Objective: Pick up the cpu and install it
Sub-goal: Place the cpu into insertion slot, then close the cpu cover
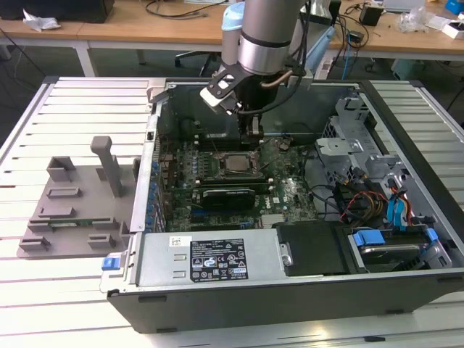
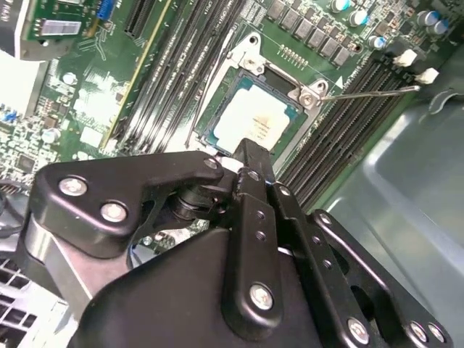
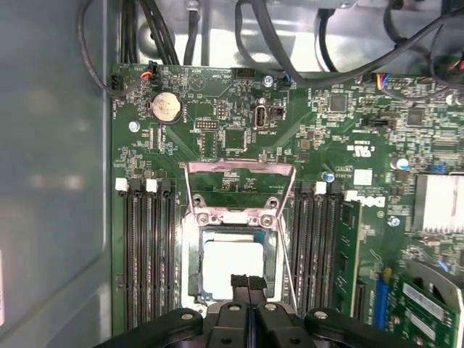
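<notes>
The end effector (image 3: 247, 281), fingers pinched together with nothing between them, hangs over the near edge of the cpu (image 3: 230, 262). The cpu lies flat in its open socket on the motherboard (image 3: 217, 109), directly below; beyond it the hinged socket frame (image 3: 239, 168) lies flipped back

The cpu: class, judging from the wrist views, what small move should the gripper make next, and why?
Probably a short straight lift clear of the socket. In the first wrist view the cpu lies flat inside the socket, the gripper hangs shut over its edge, and the hinged load plate stands open, so the chip looks placed.
</notes>
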### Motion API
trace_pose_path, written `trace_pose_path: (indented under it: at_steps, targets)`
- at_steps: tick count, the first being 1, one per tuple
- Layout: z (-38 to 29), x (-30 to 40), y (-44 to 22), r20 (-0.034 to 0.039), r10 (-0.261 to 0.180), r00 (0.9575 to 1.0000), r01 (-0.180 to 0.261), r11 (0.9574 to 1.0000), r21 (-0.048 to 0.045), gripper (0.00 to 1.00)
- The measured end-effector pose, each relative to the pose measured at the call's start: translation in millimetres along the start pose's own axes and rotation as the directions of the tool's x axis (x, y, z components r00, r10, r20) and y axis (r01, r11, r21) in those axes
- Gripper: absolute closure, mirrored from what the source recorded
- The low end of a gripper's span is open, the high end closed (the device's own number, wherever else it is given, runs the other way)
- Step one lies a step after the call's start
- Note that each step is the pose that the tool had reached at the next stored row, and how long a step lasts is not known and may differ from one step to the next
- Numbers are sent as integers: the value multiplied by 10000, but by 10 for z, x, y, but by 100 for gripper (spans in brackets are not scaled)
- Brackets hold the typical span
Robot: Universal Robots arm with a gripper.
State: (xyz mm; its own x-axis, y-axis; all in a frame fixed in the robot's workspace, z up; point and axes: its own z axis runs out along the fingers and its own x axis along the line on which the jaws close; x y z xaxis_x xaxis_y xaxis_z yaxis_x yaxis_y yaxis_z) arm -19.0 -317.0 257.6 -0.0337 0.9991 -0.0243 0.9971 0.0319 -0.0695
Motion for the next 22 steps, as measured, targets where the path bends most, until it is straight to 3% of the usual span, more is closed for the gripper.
trace_pose_path:
  at_steps: [3, 8, 22]
  targets:
    - [-98, -2, -7, 38, 3, 10000, -3, 10000, 2, 89]
    - [-325, -8, -23, 75, 6, 10000, -6, 10000, 3, 89]
    - [-344, -8, -19, 75, 3, 10000, -3, 10000, 3, 89]
